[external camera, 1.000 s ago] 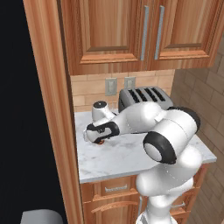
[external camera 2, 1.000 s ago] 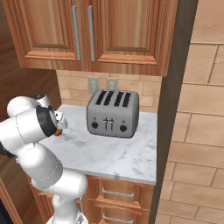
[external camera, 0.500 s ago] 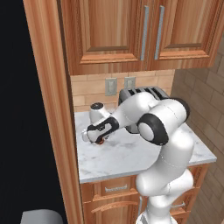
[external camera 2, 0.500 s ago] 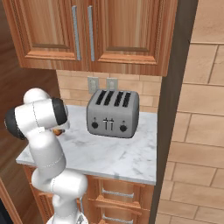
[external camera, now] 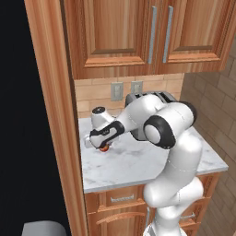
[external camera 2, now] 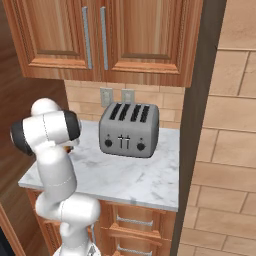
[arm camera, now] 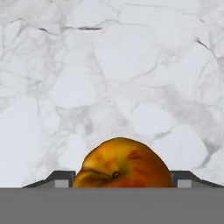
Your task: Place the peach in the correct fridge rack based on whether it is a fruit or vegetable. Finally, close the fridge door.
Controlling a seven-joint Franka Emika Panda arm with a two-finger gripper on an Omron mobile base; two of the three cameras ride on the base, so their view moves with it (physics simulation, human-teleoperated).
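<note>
1. Plainly, no brand, label or legible writing shows on any item here.
2. In the hand view the peach sits right between the two dark tips of the end effector, one tip at each flank; its lower part is hidden by the end effector's grey body at the bottom of the view.
3. Whether the tips actually press the fruit cannot be told, so the end effector's state stays uncertain: closing in around the peach, grip unconfirmed.
4. From the left base view, the end effector is down at the marble worktop, and only a small orange-red sliver of the peach peeks out beneath it, near the worktop's left rear corner.
5. From the right base view, the arm's own elbow hides most of the hand and fruit.
6. Farther back, a grey four-slot toaster stands on the worktop against the wall.
7. Behind it, two wall outlets sit under wooden cabinets.
</note>
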